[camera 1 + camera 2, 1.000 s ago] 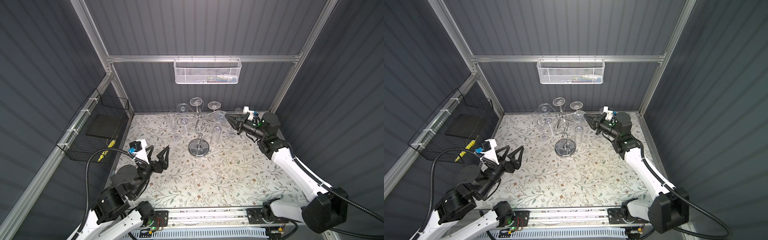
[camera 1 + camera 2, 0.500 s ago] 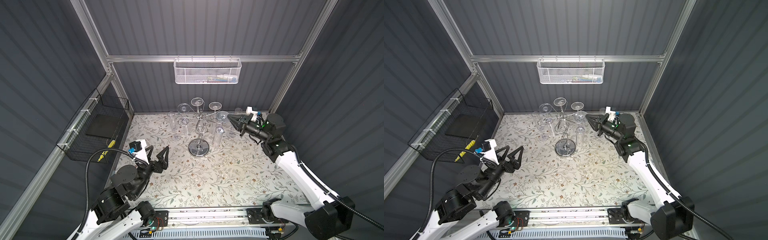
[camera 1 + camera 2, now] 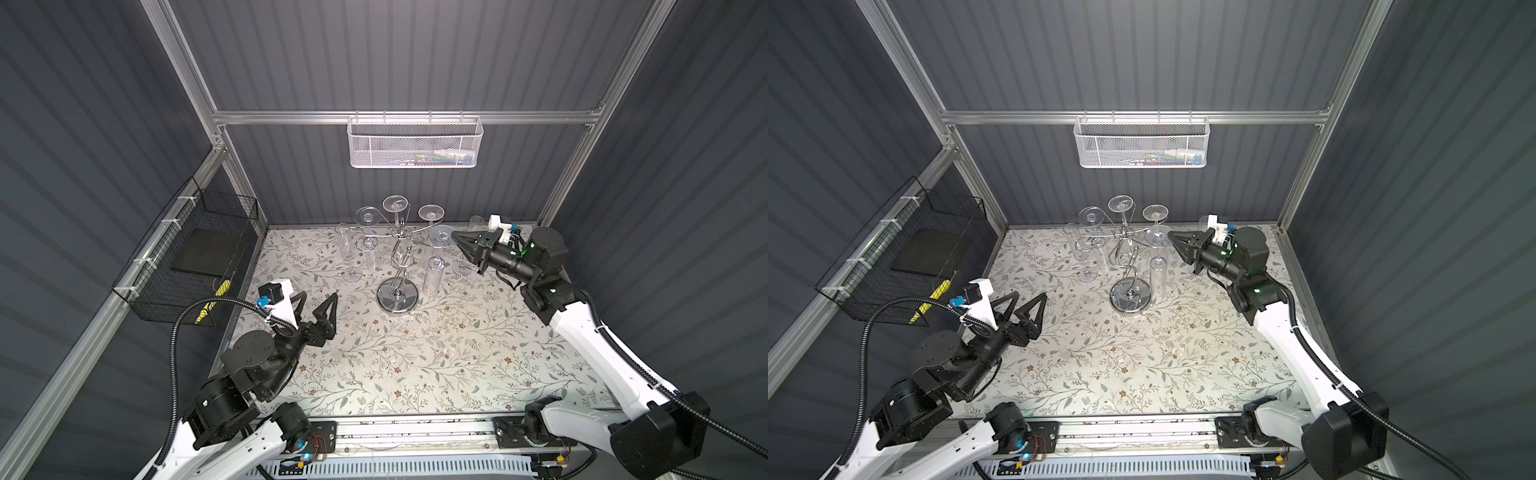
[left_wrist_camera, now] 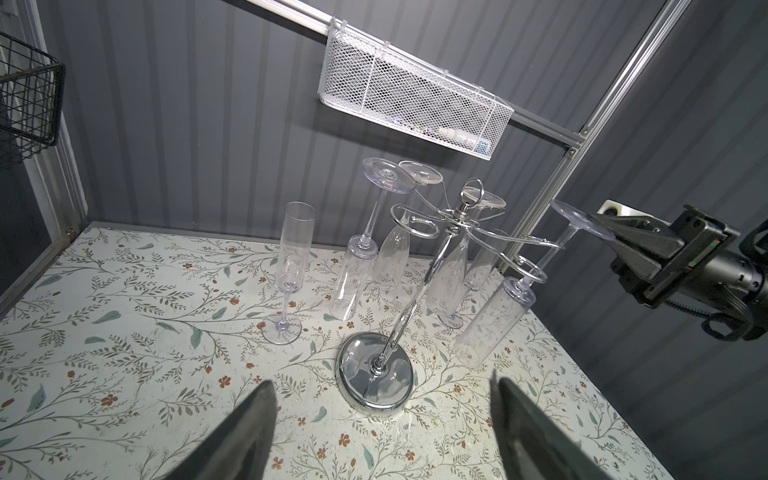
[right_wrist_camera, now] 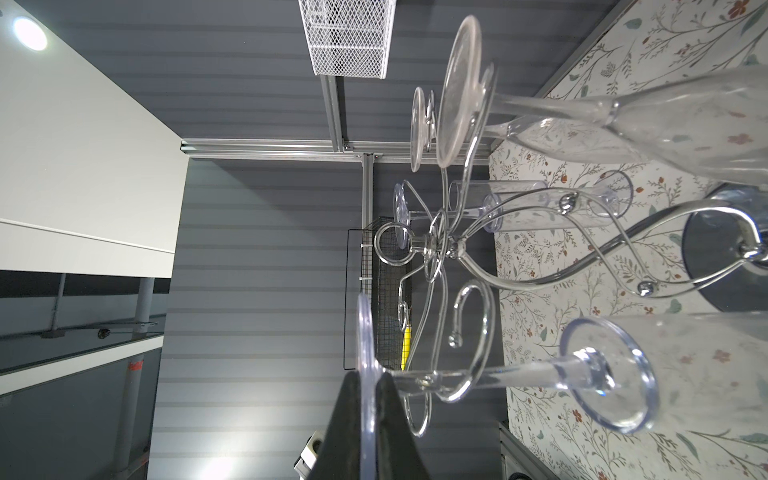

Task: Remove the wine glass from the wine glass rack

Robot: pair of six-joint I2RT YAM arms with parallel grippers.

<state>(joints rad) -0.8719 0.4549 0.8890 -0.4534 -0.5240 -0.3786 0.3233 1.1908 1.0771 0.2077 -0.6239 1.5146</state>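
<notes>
The chrome wine glass rack (image 3: pixel 395 296) (image 3: pixel 1130 296) stands on its mirrored disc base at the back middle of the table, with several clear glasses hanging upside down from its arms. My right gripper (image 3: pixel 455 236) (image 3: pixel 1171 237) (image 5: pixel 368 376) is shut on the round foot of the rightmost hanging wine glass (image 3: pixel 432 276) (image 3: pixel 1157 274) (image 5: pixel 519 372). That glass's stem still runs through the arm's spiral hook. My left gripper (image 3: pixel 318 297) (image 3: pixel 1030 296) (image 4: pixel 382 386) hovers open and holds nothing, near the table's left front, pointing at the rack base (image 4: pixel 376 380).
An upright flute (image 3: pixel 345 249) stands on the table left of the rack, and another glass (image 3: pixel 473 226) stands behind my right gripper. A white mesh basket (image 3: pixel 415 143) hangs on the back rail. A black wire basket (image 3: pixel 195 257) hangs on the left wall.
The right arm has shifted slightly and its wrist has levelled, the gripper staying shut on the glass foot. The left arm has not moved.
</notes>
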